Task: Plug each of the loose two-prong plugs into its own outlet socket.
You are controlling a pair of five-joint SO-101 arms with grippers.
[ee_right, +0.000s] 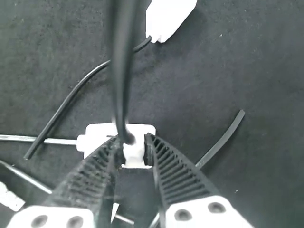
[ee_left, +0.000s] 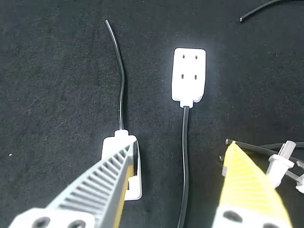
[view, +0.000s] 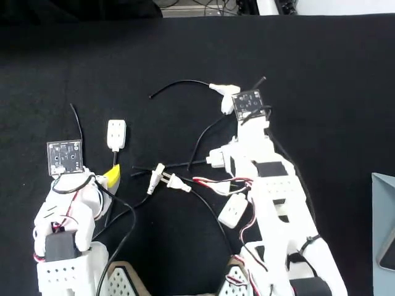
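The right hand is pinching shut on a white plug, with the black cord running up past the camera. The plug is sitting right against a white block on the black desk, but whether the prongs are in is impossible to tell. The left hand is hanging wide open and gripping nothing, its grey finger covering part of a white cord end. An outlet socket is lying just ahead of it. A pair of loose plugs is lying mid-desk.
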